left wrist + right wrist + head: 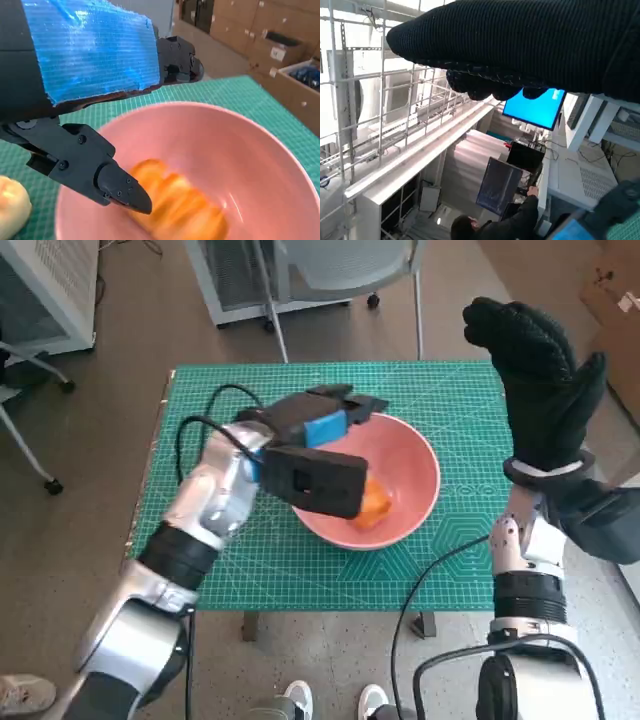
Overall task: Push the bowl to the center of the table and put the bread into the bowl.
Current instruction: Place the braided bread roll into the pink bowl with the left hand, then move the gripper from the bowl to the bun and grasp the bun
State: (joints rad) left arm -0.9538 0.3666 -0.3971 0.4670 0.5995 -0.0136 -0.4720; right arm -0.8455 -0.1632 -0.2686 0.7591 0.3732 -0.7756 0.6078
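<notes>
A pink bowl (410, 462) stands on the green cutting mat (300, 570), a little right of the table's middle. Orange bread (374, 506) lies inside it; in the left wrist view the bread (175, 202) is blurred on the bowl's (235, 150) floor. My left hand (320, 445) hovers over the bowl's far-left side with its fingers apart, and one black finger (107, 175) ends just beside the bread without gripping it. My right hand (535, 380) is raised high at the table's right edge, its fingers spread and holding nothing; its glove (520, 45) fills the top of the right wrist view.
A pale rounded object (11, 205) lies on the mat just outside the bowl. Black cables (205, 415) loop over the mat's left part. A metal-legged chair (300, 280) stands behind the table. A person's feet (330, 702) are at the front edge, and cardboard boxes (615, 300) stand far right.
</notes>
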